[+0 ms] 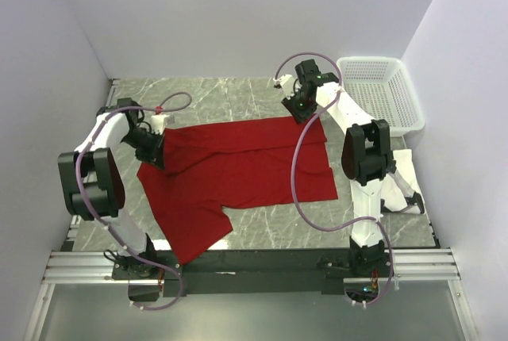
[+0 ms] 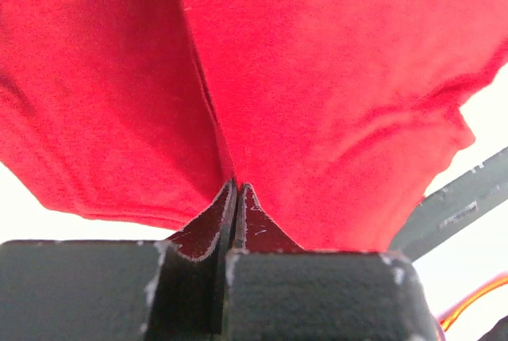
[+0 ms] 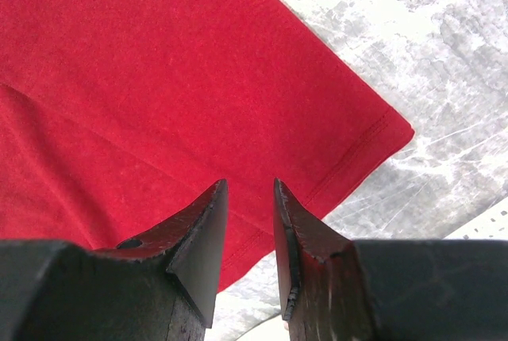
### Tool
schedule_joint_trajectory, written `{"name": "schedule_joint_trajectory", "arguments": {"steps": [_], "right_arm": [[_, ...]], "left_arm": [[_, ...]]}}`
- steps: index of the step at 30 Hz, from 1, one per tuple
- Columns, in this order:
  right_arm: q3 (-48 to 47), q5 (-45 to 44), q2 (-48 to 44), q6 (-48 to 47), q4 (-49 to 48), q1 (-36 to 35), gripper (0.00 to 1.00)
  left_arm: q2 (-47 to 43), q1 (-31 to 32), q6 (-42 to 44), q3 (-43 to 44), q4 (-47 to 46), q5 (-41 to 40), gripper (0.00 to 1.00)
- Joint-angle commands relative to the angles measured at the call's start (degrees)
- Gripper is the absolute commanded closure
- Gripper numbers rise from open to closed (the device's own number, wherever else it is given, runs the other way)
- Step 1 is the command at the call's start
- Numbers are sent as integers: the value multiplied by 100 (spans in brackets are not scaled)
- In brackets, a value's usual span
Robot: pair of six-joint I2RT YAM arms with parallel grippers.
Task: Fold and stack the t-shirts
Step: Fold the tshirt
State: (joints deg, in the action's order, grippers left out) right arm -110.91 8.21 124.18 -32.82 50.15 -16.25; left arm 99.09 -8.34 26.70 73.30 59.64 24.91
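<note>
A bright red t-shirt [image 1: 238, 174] lies spread on the marble table, its lower part reaching the front edge. My left gripper [image 1: 152, 149] sits at the shirt's left edge, shut on a pinch of the red fabric [image 2: 317, 79], which rises in a fold from the jaws [image 2: 236, 185]. My right gripper [image 1: 303, 108] hangs open just over the shirt's far right corner [image 3: 373, 131], nothing between its fingers [image 3: 250, 184]. A white folded t-shirt [image 1: 403, 168] lies to the right, partly hidden behind the right arm.
A white plastic mesh basket [image 1: 381, 91] stands at the back right against the wall. White walls close in the table on three sides. A metal rail [image 1: 254, 266] with both arm bases runs along the front edge.
</note>
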Motion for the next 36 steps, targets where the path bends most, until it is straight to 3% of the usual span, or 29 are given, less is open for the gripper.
{"name": "schedule_joint_trajectory", "arguments": {"steps": [1,23,26,27,32,36], "right_arm": [[-27,-39,-333,39,30,8,63],[-27,-30,-166,39,74,8,63],[-44,-3,-157,39,109,8,63],[-44,-3,-157,30,118,8,63],[-18,41,-210,12,162,8,63],[122,49,-280,21,118,8,63]], "left_arm": [[-416,270,248,-26,435,331,99],[-698,799,591,-316,857,647,99],[-707,931,564,-456,725,438,81],[-707,931,591,-500,673,384,70],[-672,904,864,-299,672,506,55],[-286,895,320,271,84,708,50]]}}
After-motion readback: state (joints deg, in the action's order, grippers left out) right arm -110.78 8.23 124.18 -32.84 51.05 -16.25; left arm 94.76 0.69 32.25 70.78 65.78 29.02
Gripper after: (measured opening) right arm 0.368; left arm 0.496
